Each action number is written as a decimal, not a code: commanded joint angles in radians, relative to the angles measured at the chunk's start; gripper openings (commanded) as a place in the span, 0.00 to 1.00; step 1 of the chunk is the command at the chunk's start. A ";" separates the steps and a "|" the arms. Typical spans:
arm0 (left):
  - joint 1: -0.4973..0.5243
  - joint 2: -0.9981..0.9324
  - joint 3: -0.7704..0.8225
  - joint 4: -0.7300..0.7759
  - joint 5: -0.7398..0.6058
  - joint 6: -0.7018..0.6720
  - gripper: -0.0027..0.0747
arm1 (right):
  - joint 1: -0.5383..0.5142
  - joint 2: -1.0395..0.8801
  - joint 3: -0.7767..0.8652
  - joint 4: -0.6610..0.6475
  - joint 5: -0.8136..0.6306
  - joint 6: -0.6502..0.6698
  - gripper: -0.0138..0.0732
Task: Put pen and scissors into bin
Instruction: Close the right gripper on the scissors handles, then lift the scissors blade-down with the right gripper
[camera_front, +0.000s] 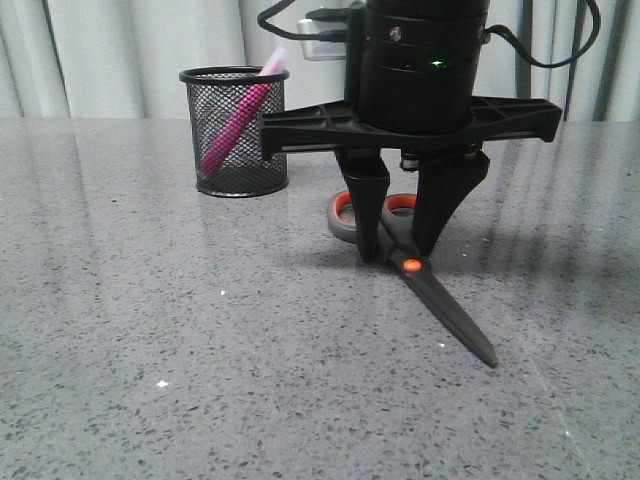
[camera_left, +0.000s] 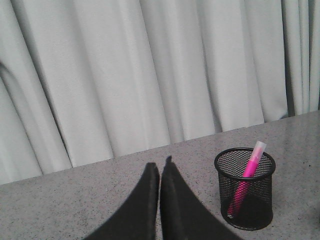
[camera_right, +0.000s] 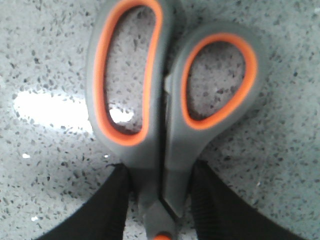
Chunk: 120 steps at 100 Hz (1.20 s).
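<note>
The scissors (camera_front: 450, 315) lie flat on the grey table, handles toward the back and blades pointing to the front right. My right gripper (camera_front: 398, 250) stands over them with one finger on each side of the handle neck, just behind the orange pivot. In the right wrist view the fingers (camera_right: 120, 200) are on both sides of the scissors (camera_right: 167, 125). The pink pen (camera_front: 240, 115) stands slanted inside the black mesh bin (camera_front: 250, 165) at the back left. My left gripper (camera_left: 160, 167) is shut and empty, to the left of the bin (camera_left: 260, 210) and the pen (camera_left: 248, 170).
A pale curtain (camera_front: 120, 60) hangs behind the table's far edge. The speckled grey table (camera_front: 200, 350) stretches wide to the front and left. The right arm's black crossbar (camera_front: 400, 125) hangs close beside the bin.
</note>
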 joint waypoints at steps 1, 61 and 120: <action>-0.007 0.002 -0.028 -0.029 -0.028 -0.010 0.01 | -0.004 -0.017 -0.009 -0.062 0.036 -0.003 0.26; -0.007 0.002 -0.028 -0.029 -0.028 -0.010 0.01 | -0.004 -0.201 -0.009 -0.072 -0.206 -0.064 0.07; -0.007 0.002 -0.028 -0.029 -0.028 -0.010 0.01 | -0.004 -0.289 -0.009 -0.079 -0.862 -0.064 0.07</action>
